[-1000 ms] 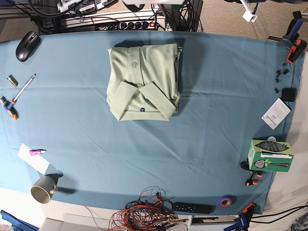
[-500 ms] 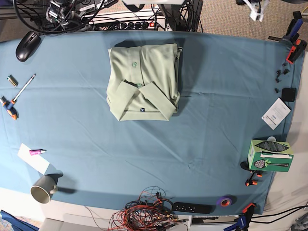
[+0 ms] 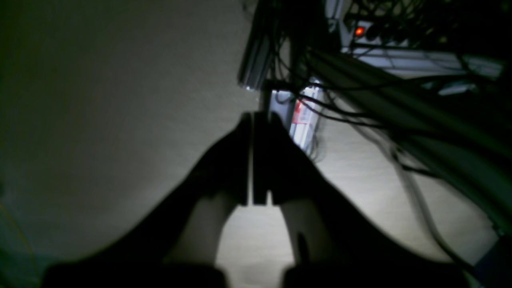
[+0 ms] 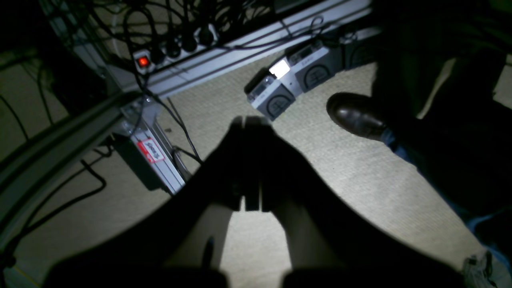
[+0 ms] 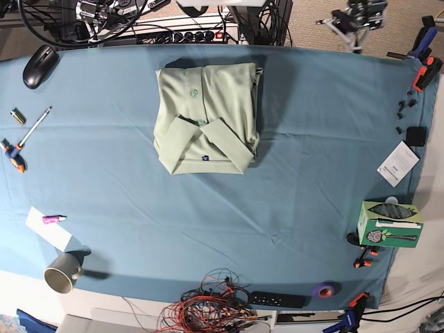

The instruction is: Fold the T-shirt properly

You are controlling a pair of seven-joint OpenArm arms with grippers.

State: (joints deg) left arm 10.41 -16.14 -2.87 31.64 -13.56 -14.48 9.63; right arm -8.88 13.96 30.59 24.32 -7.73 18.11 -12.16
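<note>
The T-shirt (image 5: 207, 118) lies folded into a compact pale green rectangle at the far middle of the teal table cloth (image 5: 291, 180), collar and small dark label facing up. Neither gripper is near it. Beyond the table's far edge, my left gripper (image 3: 253, 120) is shut with nothing in it and points down at the carpet floor. My right gripper (image 4: 246, 120) is also shut and empty above the floor. In the base view a part of the left arm (image 5: 354, 17) shows at the top right, off the table.
On the left lie a mouse (image 5: 39, 65), a pen (image 5: 38, 125), a screwdriver (image 5: 14, 156), a pink marker (image 5: 53, 219) and a mug (image 5: 62, 272). A green box (image 5: 388, 223) and a white card (image 5: 397, 163) sit right. Tangled wires (image 5: 211, 305) lie at the front. A shoe (image 4: 356, 116) stands on the floor.
Behind the far edge, part of the left arm has swung into view at the top right. The T-shirt has not moved.
</note>
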